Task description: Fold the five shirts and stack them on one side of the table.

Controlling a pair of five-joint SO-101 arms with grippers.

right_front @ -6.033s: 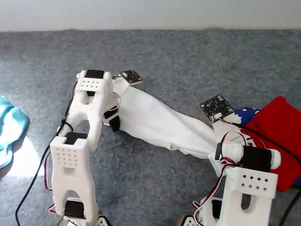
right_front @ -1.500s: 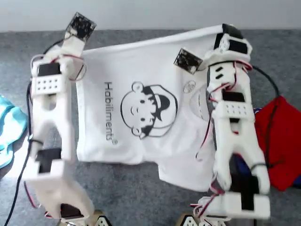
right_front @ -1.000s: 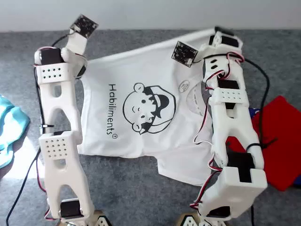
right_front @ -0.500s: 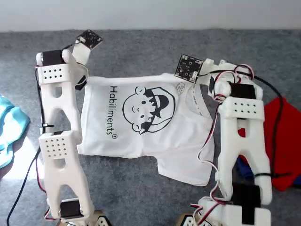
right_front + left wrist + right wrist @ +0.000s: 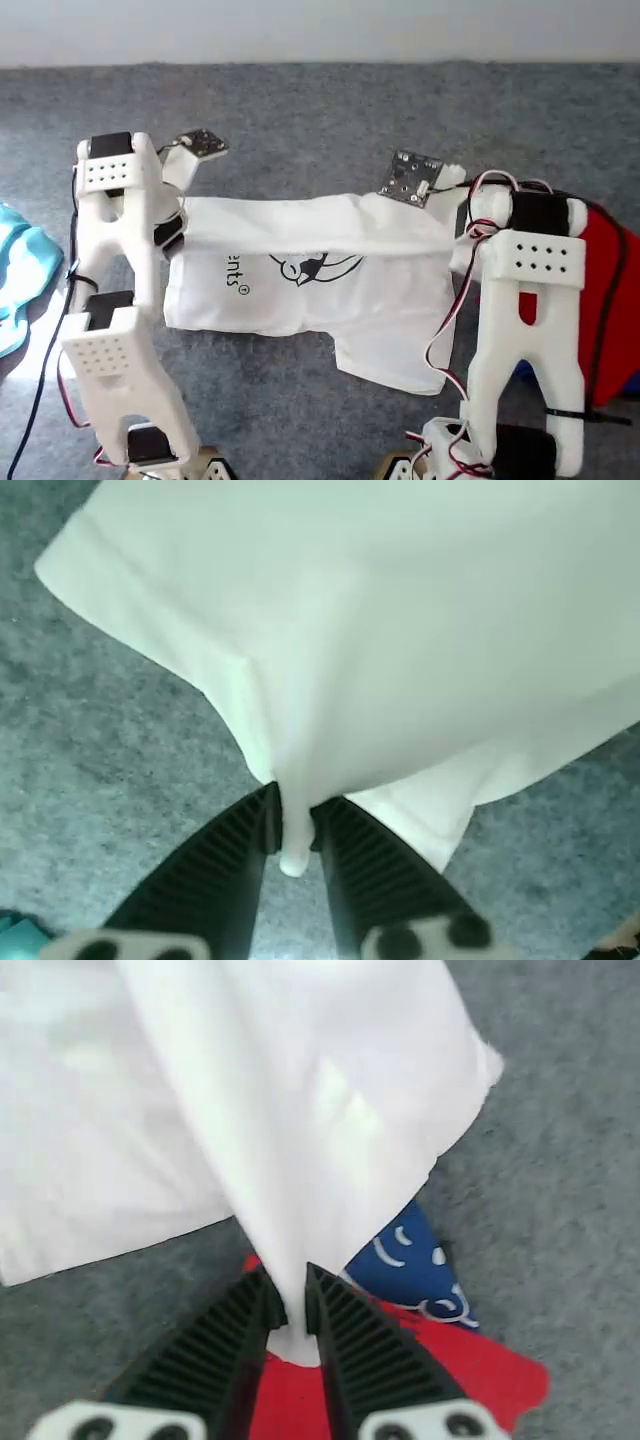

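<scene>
White shirt (image 5: 310,285) mid-desk, far edge raised and doubled over. Left fingers (image 5: 220,865) narrow, pinching its left corner. Right fingers (image 5: 215,1345) narrow, pinching right corner. Held edge runs left-right between arms. Flat cloth lies toward near desk edge.

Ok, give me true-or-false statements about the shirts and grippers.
1. The left gripper and the right gripper are each shut on the white shirt. True.
2. The white shirt lies fully spread, its print all showing. False: its far edge is folded over, covering part of the print.
3. A red shirt lies by the right arm. True.
4. The teal shirt lies on the red shirt. False: it lies far from it, beside the left arm.
</scene>
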